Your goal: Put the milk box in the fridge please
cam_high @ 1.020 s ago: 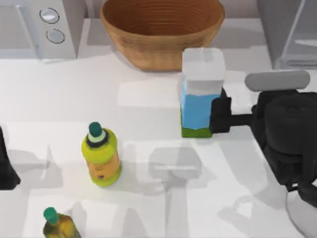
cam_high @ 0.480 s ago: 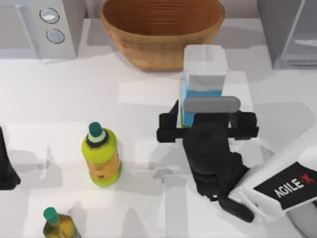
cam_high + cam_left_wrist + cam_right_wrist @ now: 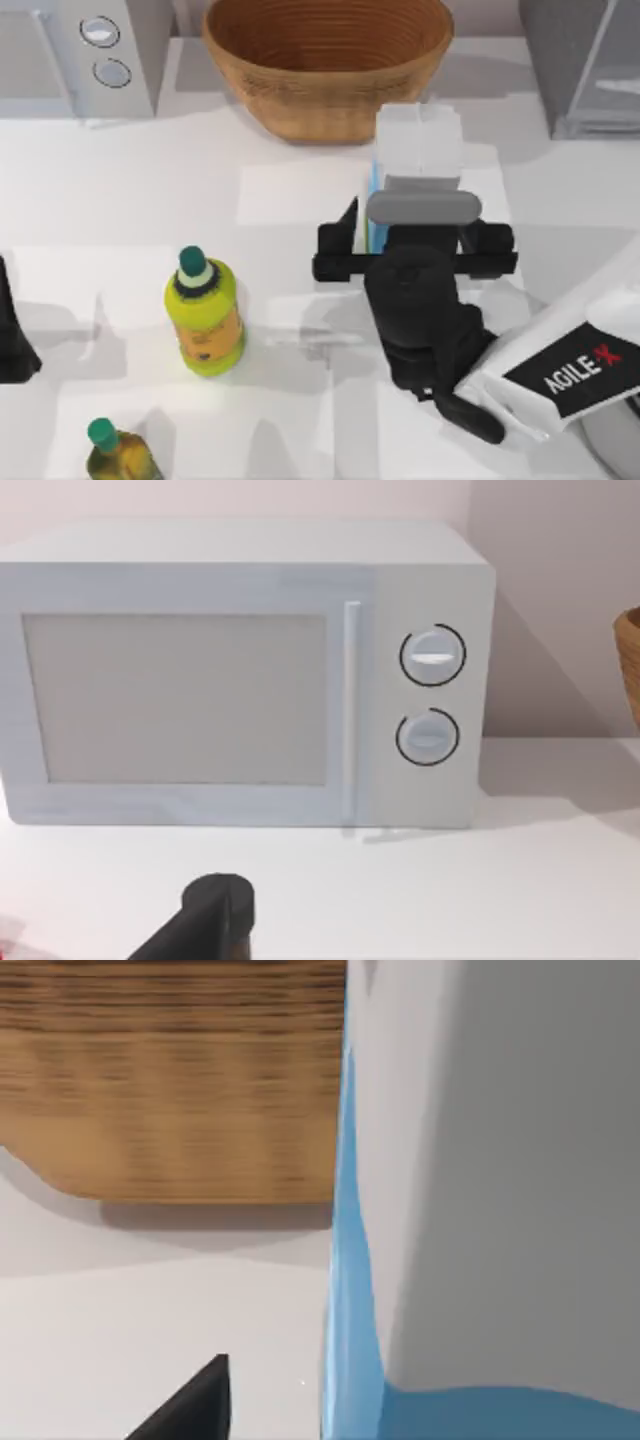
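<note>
1. The milk box (image 3: 418, 150) stands upright right of centre in the top view, just below the wicker basket (image 3: 327, 60); its white top shows, while the right gripper (image 3: 414, 235) covers most of its blue body.
2. The right gripper sits over the carton's near face with its fingers spread wide, one to each side, so it is released and grips nothing yet. In the right wrist view the carton (image 3: 480, 1200) looms very close, with one dark fingertip (image 3: 195, 1400) low in the frame.
3. The step in hand looks like the approach to a grasp. To do it well, I judge the fingers should straddle the carton evenly at mid-height, then close squarely on its flat sides so the tall box does not tip toward the basket.
4. The fridge (image 3: 585, 65) stands at the upper right of the top view, well apart from the carton.
5. The left gripper (image 3: 205, 920) is parked at the left edge, facing the microwave (image 3: 240, 675); I cannot tell its state.
</note>
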Robot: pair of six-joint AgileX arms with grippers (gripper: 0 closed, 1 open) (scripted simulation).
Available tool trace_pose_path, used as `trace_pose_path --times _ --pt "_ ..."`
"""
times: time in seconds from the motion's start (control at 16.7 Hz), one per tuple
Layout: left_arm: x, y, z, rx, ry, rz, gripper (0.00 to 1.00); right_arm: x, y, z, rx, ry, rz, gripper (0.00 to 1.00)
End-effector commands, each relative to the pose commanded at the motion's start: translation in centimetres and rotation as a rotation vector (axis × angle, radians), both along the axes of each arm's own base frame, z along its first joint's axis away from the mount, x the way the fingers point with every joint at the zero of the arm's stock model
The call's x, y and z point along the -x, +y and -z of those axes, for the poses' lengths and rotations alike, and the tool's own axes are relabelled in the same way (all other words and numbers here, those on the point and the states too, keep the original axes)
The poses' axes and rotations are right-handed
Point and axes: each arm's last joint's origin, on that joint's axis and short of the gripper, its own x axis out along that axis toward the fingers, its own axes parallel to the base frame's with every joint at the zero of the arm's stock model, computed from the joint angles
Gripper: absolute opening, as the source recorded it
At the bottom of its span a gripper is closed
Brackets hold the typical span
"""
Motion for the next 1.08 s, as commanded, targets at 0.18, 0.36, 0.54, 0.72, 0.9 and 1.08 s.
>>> trace_pose_path --times 0.18,0.36,0.54,0.72,0.9,1.08 --pt "0.0 0.0 0.0 0.0 0.0 0.0 1.0 -2.1 0.2 0.4 -0.001 -0.001 -0.001 1.0" --pt "0.0 0.0 0.0 0.0 0.0 0.0 1.0 -4.1 0.1 0.9 0.0 -0.001 -0.001 1.0" --pt "0.0 0.0 0.0 0.0 0.0 0.0 1.0 -4.4 0.0 0.9 0.0 -0.001 -0.001 1.0" --pt "0.0 0.0 0.0 0.0 0.0 0.0 1.0 -4.4 0.0 0.9 0.0 -0.001 -0.001 0.85" --pt "0.0 0.0 0.0 0.0 0.0 0.0 1.0 -4.4 0.0 0.9 0.0 -0.001 -0.001 0.62" --pt "0.0 0.0 0.0 0.0 0.0 0.0 1.0 -4.4 0.0 0.9 0.0 -0.001 -0.001 0.4"
